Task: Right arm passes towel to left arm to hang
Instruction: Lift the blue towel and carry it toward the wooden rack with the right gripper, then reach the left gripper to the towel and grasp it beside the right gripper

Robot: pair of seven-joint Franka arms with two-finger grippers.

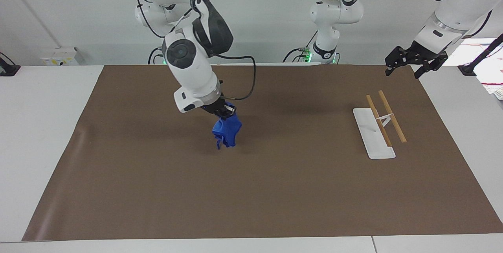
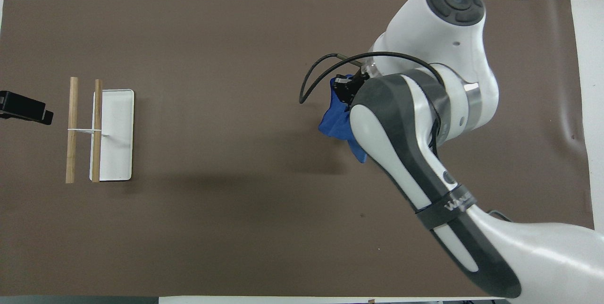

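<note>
**A:** Where is your right gripper (image 1: 223,112)?

**B:** You'll find it just left of centre in the facing view, up in the air over the brown paper mat (image 1: 275,190). It is clenched on the small royal-blue soft cloth towel (image 1: 226,131), which hangs bunched below the fingers, clear of the mat or barely above it. In the overhead view the towel (image 2: 336,120) shows right of centre, half hidden under the white and grey arm.

**A:** And your left gripper (image 1: 408,64)?

**B:** It waits at the upper right of the facing view, over the mat's corner, its black fingers spread apart. At the right of that frame stands the white flat-based rack with two wooden rails (image 1: 379,125), at the left arm's end of the table, with nothing on its rails.
</note>
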